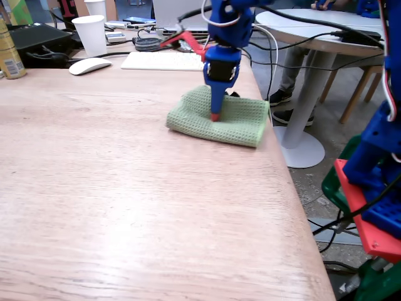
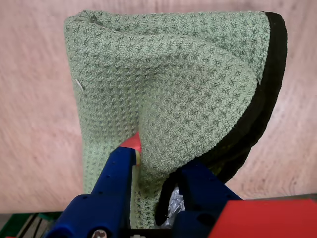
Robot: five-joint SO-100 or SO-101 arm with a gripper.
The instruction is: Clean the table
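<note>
The gripper (image 2: pixel 158 163) pinches a fold of the green cloth (image 2: pixel 168 84) (jaws narrowly apart) on the table (image 1: pixel 125 188).

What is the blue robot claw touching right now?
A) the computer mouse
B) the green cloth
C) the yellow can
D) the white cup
B: the gripper presses down into the folded green cloth near the table edge, and the wrist view shows cloth bunched between its fingers.
</note>
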